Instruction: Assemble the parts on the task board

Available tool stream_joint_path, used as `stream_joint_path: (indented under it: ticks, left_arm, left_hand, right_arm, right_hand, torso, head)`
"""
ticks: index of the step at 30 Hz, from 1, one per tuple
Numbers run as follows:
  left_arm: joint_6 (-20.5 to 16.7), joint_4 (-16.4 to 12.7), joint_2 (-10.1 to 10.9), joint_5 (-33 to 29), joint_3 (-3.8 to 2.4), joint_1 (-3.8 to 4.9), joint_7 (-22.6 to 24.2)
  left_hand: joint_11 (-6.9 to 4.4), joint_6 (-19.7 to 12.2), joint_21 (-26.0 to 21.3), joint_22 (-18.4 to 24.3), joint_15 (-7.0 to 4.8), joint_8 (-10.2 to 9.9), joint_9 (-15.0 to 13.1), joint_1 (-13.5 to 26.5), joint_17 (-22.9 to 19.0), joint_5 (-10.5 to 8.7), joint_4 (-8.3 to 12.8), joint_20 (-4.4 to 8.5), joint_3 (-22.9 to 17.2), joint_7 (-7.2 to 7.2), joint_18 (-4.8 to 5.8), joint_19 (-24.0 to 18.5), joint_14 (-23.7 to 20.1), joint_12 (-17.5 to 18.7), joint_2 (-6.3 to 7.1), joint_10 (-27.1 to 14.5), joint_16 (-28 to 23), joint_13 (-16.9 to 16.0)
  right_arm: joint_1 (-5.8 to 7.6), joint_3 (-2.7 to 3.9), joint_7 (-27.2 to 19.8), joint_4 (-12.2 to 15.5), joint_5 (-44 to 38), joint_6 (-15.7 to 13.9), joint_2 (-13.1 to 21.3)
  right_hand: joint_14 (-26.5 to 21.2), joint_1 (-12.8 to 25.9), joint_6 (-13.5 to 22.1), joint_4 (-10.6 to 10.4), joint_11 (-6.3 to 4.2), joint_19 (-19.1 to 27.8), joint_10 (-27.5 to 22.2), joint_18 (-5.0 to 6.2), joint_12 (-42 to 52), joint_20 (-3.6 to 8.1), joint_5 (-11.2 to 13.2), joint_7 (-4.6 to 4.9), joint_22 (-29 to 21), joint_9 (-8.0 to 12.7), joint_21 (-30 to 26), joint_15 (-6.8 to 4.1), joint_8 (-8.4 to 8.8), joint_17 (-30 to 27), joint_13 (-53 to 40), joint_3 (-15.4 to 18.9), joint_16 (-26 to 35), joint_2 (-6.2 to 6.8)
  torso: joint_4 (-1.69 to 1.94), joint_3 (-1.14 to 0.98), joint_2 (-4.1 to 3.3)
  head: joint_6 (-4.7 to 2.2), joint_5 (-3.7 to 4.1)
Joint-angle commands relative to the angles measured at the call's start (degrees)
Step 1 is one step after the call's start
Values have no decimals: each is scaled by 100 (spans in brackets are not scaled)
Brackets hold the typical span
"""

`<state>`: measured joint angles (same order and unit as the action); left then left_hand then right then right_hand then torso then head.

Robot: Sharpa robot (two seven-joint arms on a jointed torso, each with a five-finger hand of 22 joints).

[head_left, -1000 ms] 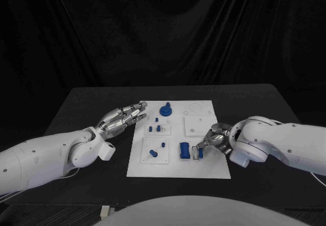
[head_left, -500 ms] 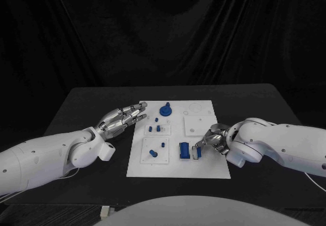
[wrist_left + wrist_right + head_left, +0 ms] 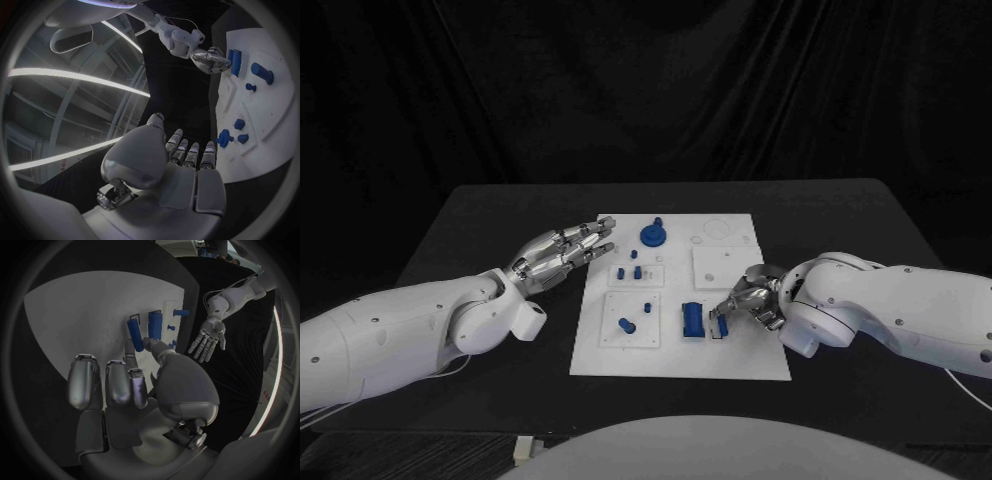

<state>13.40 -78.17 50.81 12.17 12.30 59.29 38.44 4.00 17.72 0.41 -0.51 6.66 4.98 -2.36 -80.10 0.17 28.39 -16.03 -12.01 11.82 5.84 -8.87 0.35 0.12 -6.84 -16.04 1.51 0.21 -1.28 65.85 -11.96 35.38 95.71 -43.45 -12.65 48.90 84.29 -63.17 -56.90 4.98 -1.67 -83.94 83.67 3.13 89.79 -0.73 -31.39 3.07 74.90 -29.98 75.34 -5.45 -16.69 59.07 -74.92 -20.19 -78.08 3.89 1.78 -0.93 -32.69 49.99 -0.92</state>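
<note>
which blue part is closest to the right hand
The thin upright blue bar on the task board's right half, right at the right hand's fingertips. The wider blue block sits beside it, farther away.

right hand (image 3: 134, 390) over task board (image 3: 81, 315) | fingertips beside blue parts (image 3: 135, 335)

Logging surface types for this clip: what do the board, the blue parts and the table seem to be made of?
Board: likely plastic, matte white, with shallow raised panels and no glare. Blue parts: probably moulded or printed plastic, one even saturated colour with a faint sheen. Table: matte black, no reflections; whether cloth, laminate or paint cannot be told.
</note>
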Motion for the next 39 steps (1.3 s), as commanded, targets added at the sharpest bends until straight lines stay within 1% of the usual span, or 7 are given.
stream_joint_path:
  ticks: [1, 9, 14, 28, 30, 36, 39]
  left_arm:
    - [88, -4, -11, -9, -5, -9, 32]
    - [96, 7, -12, -9, -5, -11, 20]
    - [104, 15, -17, -9, -5, -12, 12]
    - [149, 44, -32, -9, -5, -17, -33]
    - [155, 47, -34, -9, -5, -18, -39]
    - [174, 55, -44, -9, -5, -24, -55]
    - [179, 57, -43, -9, -5, -27, -59]
  left_hand:
    - [38, -23, 0, 8, 38, 14, 2, -34, -2, 21, -22, -32, -20, 25, -43, 11, 9, 6, 7, 6, 10, 1]
    - [43, -22, 1, 7, 44, 17, 2, -34, 0, 24, -21, -38, -22, 32, -43, 12, 11, 6, 5, 5, 12, 1]
    - [43, -22, 1, 7, 44, 17, 2, -34, 0, 24, -21, -38, -22, 32, -43, 12, 11, 6, 5, 5, 12, 1]
    - [57, -16, 1, 8, 64, 27, 0, -47, 1, 53, -10, -56, -40, 45, -43, 11, 13, 0, -4, 3, 15, 0]
    - [60, -19, 1, 8, 66, 28, 0, -52, 1, 61, -6, -59, -46, 47, -43, 11, 13, 1, -7, 3, 15, 1]
    - [65, -14, 1, 7, 71, 35, -1, -70, 1, 87, 9, -66, -65, 51, -45, 12, 13, -2, -11, 2, 15, 0]
    - [66, -14, 1, 7, 71, 35, -1, -71, 1, 89, 10, -66, -65, 52, -46, 12, 13, -3, -11, 2, 15, 0]
  right_arm:
    - [-22, 1, 53, 17, -51, 137, -19]
    - [-38, 1, 68, 15, -80, 159, -34]
    - [-43, 1, 75, 7, -98, 154, -48]
    - [-47, 1, 71, -17, -106, 94, -81]
    - [-47, 1, 70, -19, -106, 94, -81]
    - [-47, 1, 67, -20, -141, 140, -81]
    - [-48, 1, 64, -17, -192, 199, -82]
  right_hand:
    - [109, 12, 36, 51, 23, -174, 633, 21, 21, -25, 50, 2, 1064, 4, -43, 20, -39, -9, -1508, -103, 39, -50]
    - [104, 49, 39, -15, 22, -170, 633, 23, 21, -26, 275, -1, 1060, 27, -58, 20, -44, -41, -1508, -66, 55, -55]
    - [104, 206, 39, -203, 22, -167, 633, 26, 21, -28, 809, -4, 1055, 78, -78, 22, -39, -58, -1508, 48, 64, -57]
    - [91, 442, -12, -499, 11, -156, 633, 36, 21, -23, 1351, -18, 1042, 146, -130, 14, -56, -146, -1508, 185, 107, -97]
    - [92, 466, -16, -539, 10, -156, 633, 36, 21, -22, 1530, -19, 1041, 159, -135, 13, -58, -146, -1508, 218, 110, -91]
    - [94, 525, -2, -607, 23, -156, 633, 36, 21, -28, 2051, -2, 1040, 197, -147, 21, -55, -157, -1508, 376, 117, 19]
    - [95, 563, 18, -638, 38, -158, 633, 34, 21, -36, 2051, 15, 1041, 215, -148, 30, -52, -158, -1508, 586, 118, 145]
  torso:
    - [1, -1, 2]
    - [3, -1, 0]
    - [2, -1, 0]
    - [1, -1, 0]
    - [2, -1, 0]
    - [2, -1, 1]
    - [2, -1, 0]
  head:
    - [1, -6]
    - [1, -17]
    - [1, -15]
    - [1, -22]
    - [1, -24]
    - [1, -37]
    - [1, -44]
